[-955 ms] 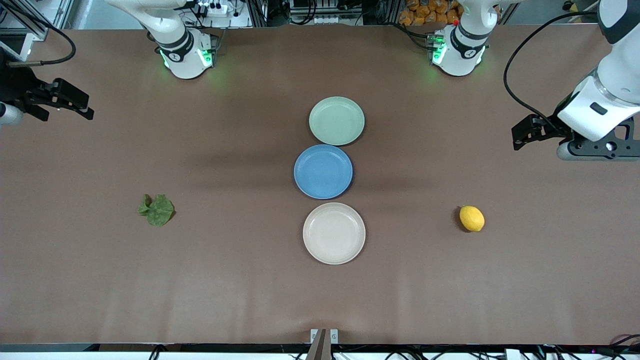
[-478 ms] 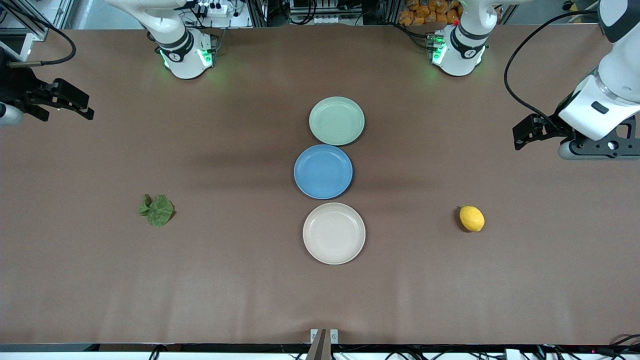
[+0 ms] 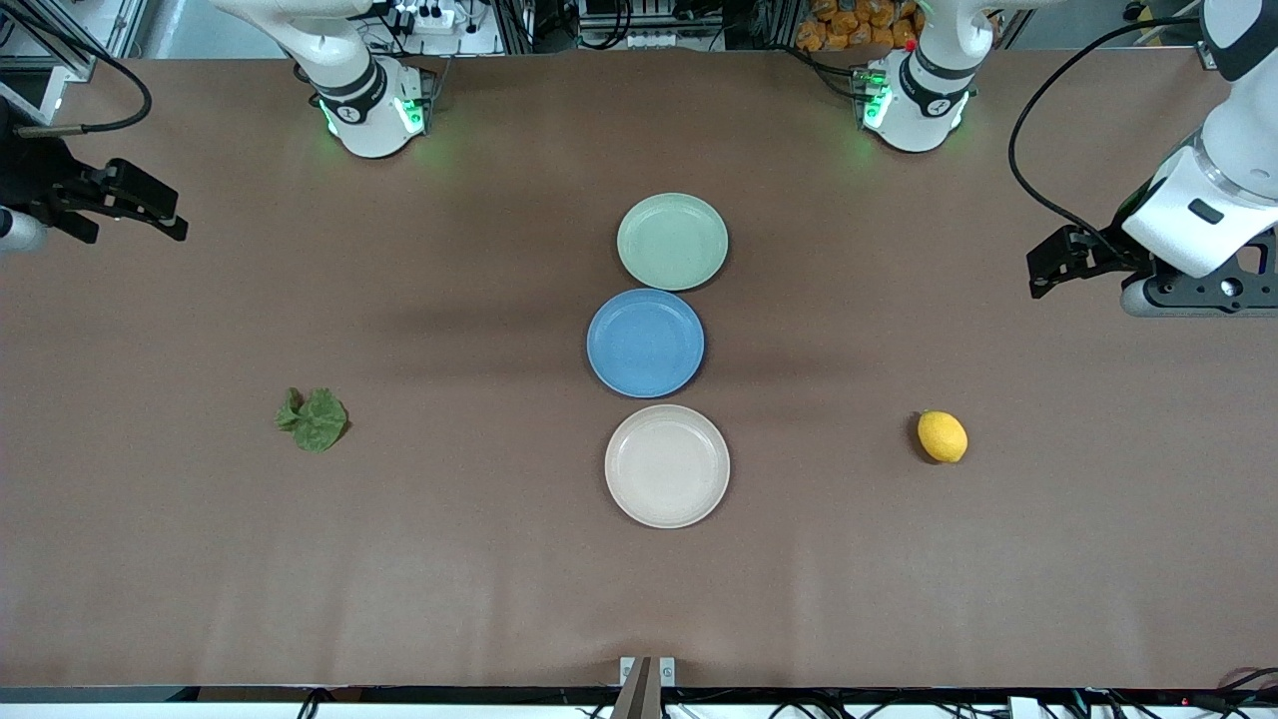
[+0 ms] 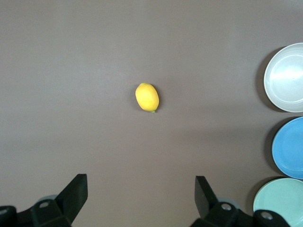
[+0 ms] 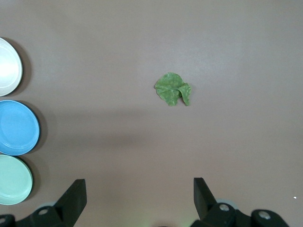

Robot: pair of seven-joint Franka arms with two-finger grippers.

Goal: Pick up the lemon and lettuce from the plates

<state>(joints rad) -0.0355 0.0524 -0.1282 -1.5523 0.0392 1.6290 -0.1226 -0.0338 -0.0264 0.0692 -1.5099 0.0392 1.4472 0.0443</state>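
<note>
Three bare plates [image 3: 671,243] in line between lettuce [image 3: 314,419] and lemon [image 3: 942,436].

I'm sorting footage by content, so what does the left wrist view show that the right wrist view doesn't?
Only the left wrist view shows the lemon, lying on the bare table with the left pincer open above it. Only the right wrist view shows the lettuce, also on the table, with the right pincer open above it. Both share the row of three plates at the picture's edge: the beige plate, the blue plate and the mint plate, all with nothing on them.
</note>
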